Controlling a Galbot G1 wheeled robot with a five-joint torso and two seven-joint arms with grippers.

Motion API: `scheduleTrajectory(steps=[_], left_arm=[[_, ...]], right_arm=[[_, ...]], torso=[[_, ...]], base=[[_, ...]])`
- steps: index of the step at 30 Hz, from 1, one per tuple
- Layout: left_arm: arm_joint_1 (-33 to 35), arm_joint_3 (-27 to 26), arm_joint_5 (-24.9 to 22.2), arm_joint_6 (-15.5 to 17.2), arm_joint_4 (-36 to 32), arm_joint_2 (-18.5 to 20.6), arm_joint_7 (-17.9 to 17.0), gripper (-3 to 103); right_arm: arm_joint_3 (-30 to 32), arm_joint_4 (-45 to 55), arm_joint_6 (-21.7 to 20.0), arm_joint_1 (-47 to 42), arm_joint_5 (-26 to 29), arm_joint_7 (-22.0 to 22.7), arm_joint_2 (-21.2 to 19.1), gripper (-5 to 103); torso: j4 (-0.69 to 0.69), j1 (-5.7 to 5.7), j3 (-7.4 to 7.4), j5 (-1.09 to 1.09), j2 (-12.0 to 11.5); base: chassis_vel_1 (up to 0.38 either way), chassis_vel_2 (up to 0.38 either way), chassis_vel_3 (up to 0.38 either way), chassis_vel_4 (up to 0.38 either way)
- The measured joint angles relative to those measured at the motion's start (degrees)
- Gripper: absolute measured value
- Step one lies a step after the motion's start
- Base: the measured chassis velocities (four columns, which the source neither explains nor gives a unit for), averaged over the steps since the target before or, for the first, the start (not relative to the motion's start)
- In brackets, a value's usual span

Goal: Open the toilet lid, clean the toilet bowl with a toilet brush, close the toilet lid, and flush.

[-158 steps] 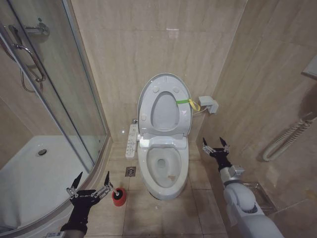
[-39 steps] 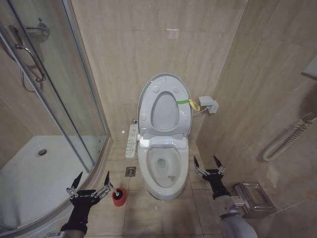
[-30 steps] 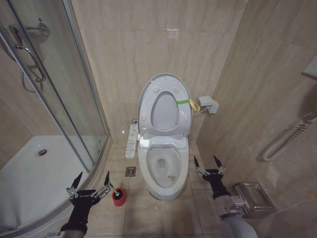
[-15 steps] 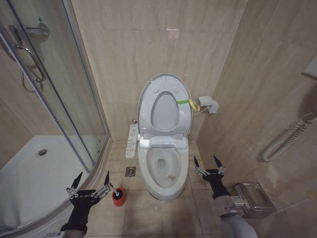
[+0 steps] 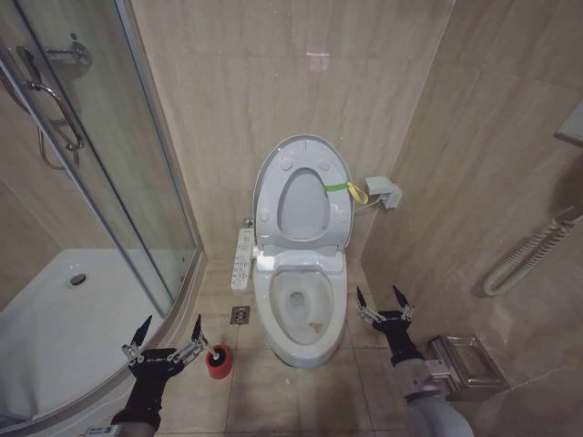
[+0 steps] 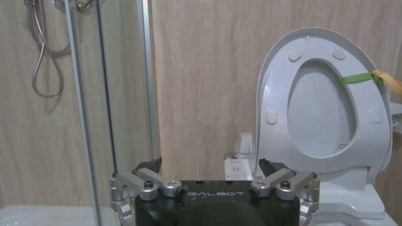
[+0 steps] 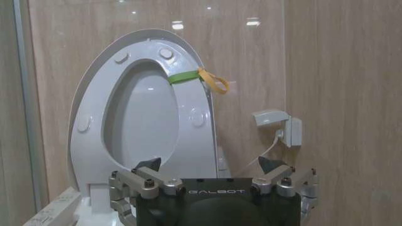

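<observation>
Head view: toilet lid [image 5: 303, 193] up, leaning on back wall w/ seat ring, yellow-green strap [image 5: 344, 189] at its 3 o'clock edge. Toilet bowl [image 5: 301, 309] open, just below the lid, approx. centre of picture. Narrow white button panel [image 5: 242, 258] at 9 o'clock of bowl, touching its side or just beside, cannot tell. Small floor drain [image 5: 240, 315] near bowl foot, at 8 o'clock. Round red holder [image 5: 219, 360] on floor at 7 o'clock of bowl, dark head of toilet brush [image 5: 217, 351] sitting in it; handle not clear to see. Left gripper [image 5: 165, 344] low at 7 o'clock of picture, just beside the holder, not touching; jaws wide, holding nothing. Right gripper [image 5: 383, 304] at 4 o'clock of bowl, near its rim but apart; jaws wide, nothing between. Glass shower door [image 5: 91, 173] and white shower tray [image 5: 55, 319] at 9 o'clock side. Wall socket box [image 5: 383, 192] at 3 o'clock of lid. Metal holder [image 5: 465, 362] on right wall, near right arm.

Left wrist view: left gripper [image 6: 213, 170] w/ jaws spread wide, empty. Beyond it toilet lid [image 6: 326, 101] upright, green strap [image 6: 358, 77] on far edge. Shower hose [image 6: 44, 52] behind glass.

Right wrist view: right gripper [image 7: 212, 168] jaws wide apart, empty. Lid [image 7: 148, 113] upright ahead, strap [image 7: 197, 77] on edge, socket box [image 7: 279, 125] on wall beside.
</observation>
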Motion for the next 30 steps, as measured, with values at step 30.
scheduleTrajectory(steps=[30], left_arm=[[0.0, 0.0, 0.0, 0.0, 0.0, 0.0, 0.0, 100]], right_arm=[[0.0, 0.0, 0.0, 0.0, 0.0, 0.0, 0.0, 100]], torso=[[0.0, 0.0, 0.0, 0.0, 0.0]], base=[[0.0, 0.0, 0.0, 0.0]])
